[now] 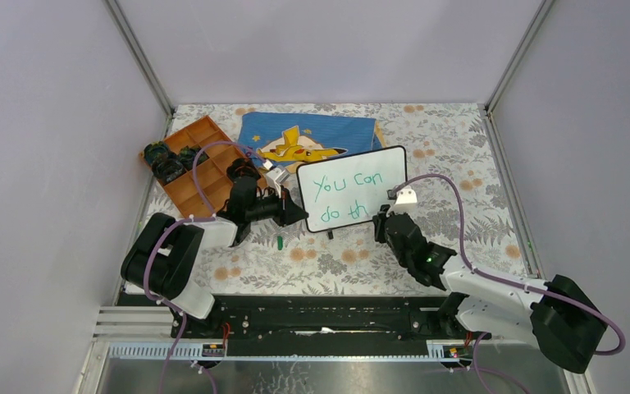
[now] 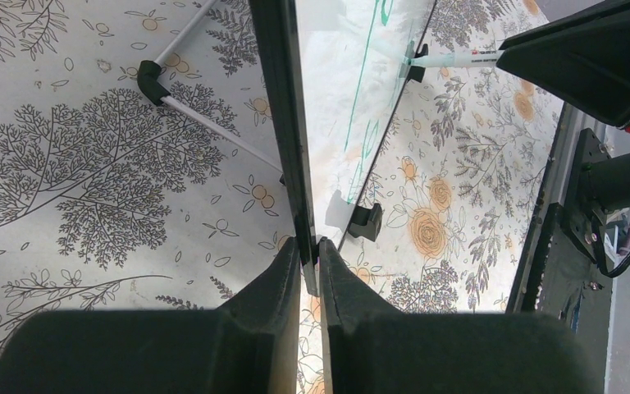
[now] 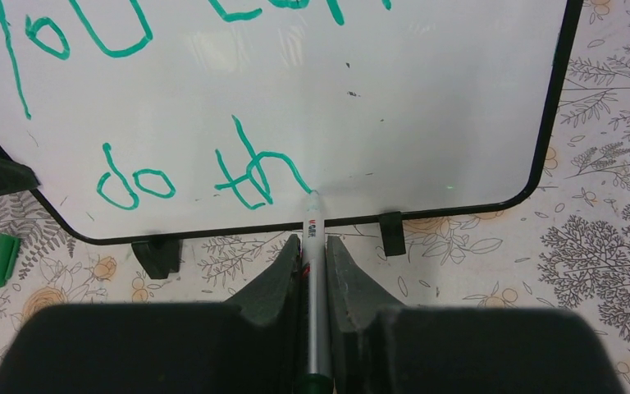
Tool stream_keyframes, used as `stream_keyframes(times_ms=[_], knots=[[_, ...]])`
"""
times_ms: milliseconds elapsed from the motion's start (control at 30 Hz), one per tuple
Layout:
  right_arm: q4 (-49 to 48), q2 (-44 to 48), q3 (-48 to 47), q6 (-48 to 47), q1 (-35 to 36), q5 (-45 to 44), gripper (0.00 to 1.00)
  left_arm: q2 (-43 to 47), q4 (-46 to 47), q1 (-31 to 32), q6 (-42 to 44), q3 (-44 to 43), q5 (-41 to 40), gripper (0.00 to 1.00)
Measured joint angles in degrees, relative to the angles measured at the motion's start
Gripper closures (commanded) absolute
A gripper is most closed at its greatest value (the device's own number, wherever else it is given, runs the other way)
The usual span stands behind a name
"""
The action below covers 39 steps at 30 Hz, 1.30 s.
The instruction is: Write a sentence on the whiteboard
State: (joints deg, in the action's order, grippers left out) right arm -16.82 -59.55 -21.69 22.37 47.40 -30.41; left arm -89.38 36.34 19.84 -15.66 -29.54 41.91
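While the whiteboard stands tilted near the middle of the floral table, the left gripper is closed on its thin black frame, pinching the lower left edge between both fingers. The right gripper is clamped around a slim grey marker, which points away from the wrist. The marker's tip touches the glossy white face low on the board.

The sentence is unfinished. Its upper line reads "You can" and its lower line reads "do th" in green, with the tip at the tail of the "h". Two small black feet show under the board's bottom edge, close to the table. The views do not show whether they bear on it.

A green marker cap lies on the table just beyond the board's lower left corner. Behind the board lies a blue Pikachu cloth. To the left rear sits an orange compartment tray, with dark small parts in its far cells.
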Motion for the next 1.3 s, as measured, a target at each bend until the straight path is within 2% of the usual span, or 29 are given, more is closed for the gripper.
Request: stream_keyframes(times_ms=[400, 1300], knots=[[3.8, 7.6, -0.4, 0.0, -0.2, -0.5, 1.0, 0.0, -0.1, 0.0, 0.0, 0.0, -0.2, 0.83], [-3.2, 1.8, -1.9, -1.0, -2.1, -0.5, 1.0, 0.0, -0.1, 0.0, 0.0, 0.0, -0.3, 0.83]])
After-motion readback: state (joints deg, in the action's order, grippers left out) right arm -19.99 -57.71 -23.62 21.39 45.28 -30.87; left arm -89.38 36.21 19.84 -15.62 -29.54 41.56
